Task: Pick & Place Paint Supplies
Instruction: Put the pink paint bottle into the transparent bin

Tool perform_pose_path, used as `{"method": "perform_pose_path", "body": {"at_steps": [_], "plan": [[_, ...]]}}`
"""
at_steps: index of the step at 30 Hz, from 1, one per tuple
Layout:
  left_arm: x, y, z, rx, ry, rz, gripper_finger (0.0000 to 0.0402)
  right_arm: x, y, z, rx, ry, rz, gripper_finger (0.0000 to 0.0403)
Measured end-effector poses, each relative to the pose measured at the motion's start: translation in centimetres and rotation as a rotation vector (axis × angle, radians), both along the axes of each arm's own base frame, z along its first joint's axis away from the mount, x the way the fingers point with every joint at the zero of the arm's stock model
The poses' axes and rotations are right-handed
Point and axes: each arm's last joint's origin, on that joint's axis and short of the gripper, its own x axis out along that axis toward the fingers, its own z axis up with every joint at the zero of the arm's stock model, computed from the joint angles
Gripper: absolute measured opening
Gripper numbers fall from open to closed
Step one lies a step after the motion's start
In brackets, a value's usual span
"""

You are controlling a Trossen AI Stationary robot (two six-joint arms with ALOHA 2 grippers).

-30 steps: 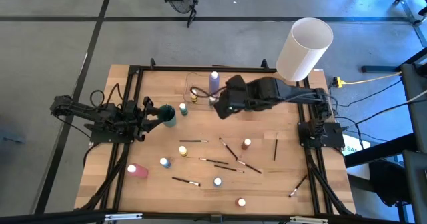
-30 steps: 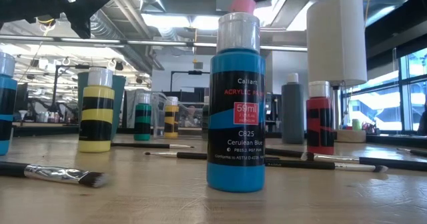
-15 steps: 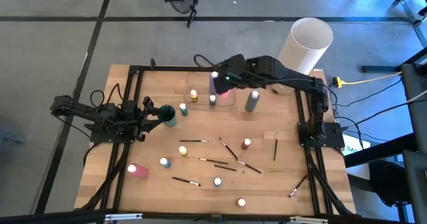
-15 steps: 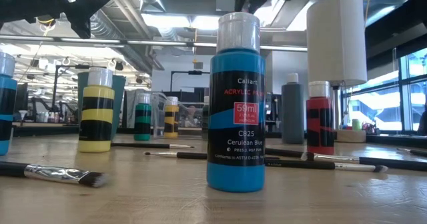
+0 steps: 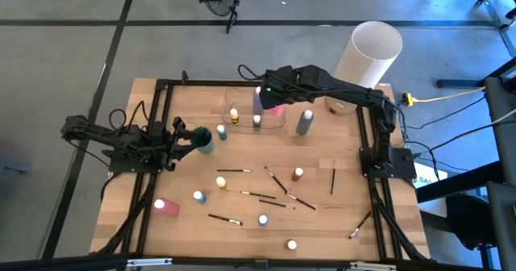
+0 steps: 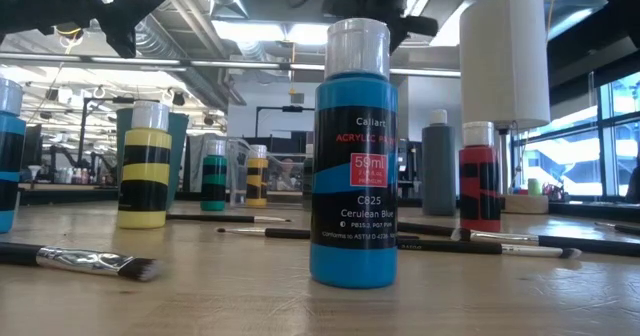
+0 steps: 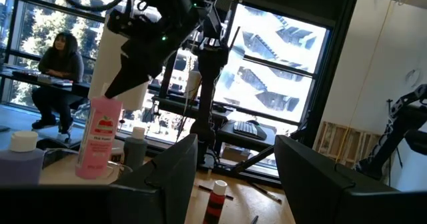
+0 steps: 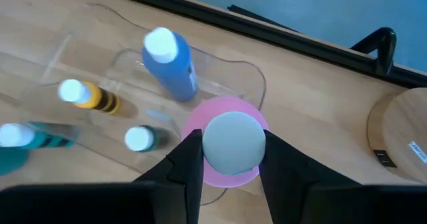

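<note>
Pink bottle (image 8: 230, 144) in right tool (image 8: 227, 159), above clear tray (image 8: 253, 84).

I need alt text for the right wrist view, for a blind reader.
The right gripper holds a pink bottle by its cap above a clear tray on the wooden table. The tray holds purple, yellow-striped and green bottles.

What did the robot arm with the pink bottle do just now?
The right gripper, shut on the pink bottle, carried it from beside the grey bottle across to over the clear tray. The left gripper, other bottles and brushes stayed put.
</note>
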Motion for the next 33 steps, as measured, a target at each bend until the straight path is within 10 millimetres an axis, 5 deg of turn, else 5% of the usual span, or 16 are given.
{"method": "perform_pose_path", "body": {"at_steps": [33], "plan": [[0.0, 0.0, 0.0, 0.0, 0.0, 0.0, 0.0196, 1.4, -3.0, -6.6, -0.088, 0.018, 0.017, 0.0118]]}}
